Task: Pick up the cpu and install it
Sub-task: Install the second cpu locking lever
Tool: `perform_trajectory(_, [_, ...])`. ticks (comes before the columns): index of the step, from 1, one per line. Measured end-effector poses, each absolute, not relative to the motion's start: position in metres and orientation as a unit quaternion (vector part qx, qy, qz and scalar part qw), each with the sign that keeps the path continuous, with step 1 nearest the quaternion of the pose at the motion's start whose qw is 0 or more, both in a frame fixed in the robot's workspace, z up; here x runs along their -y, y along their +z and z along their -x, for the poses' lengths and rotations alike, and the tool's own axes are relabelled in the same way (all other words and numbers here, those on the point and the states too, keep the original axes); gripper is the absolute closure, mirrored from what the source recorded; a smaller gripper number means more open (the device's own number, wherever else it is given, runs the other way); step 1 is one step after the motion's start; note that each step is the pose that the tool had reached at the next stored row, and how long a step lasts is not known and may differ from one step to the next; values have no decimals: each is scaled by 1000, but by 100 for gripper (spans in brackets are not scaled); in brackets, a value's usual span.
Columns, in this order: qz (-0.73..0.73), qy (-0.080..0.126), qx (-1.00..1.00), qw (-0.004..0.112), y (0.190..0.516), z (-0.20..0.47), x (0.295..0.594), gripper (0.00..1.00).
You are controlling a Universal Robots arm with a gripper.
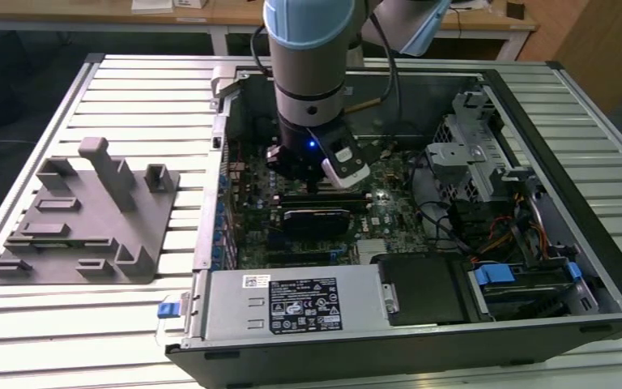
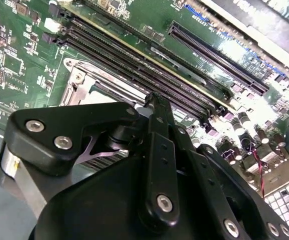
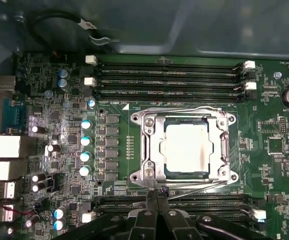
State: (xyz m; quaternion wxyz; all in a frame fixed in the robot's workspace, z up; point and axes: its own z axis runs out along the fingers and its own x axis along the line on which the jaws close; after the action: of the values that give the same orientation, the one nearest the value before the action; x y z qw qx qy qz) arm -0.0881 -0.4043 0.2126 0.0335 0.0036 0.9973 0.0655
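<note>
Already the hand hangs low over the motherboard, its two black fingertips pressed together with nothing between them, just beside the edge of the socket frame. Beyond those tips, in the first wrist view, the cpu lies flat inside the frame, its pale metal plate level and square to the opening, so the chip appears seated. The judgement follows that good work now means checking that no corner rides up on the frame and keeping the hand clear of the thin retention wires crossing the socket's edges. Farther on sit the rows of memory slots. In the exterior view the arm reaches down into the open computer case, which rests on the slatted counter, with a grey fixture block well apart on the exterior view's left. A white label sits on the power supply near the case's front; its print cannot be read, nor can the board's small lettering.
</note>
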Motion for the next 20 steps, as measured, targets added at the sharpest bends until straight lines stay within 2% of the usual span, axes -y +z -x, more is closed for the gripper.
perform_trajectory(11, [-5,101,-994,33,210,90,417,89])
perform_trajectory(20, [-5,113,-993,33,204,94,421,89])
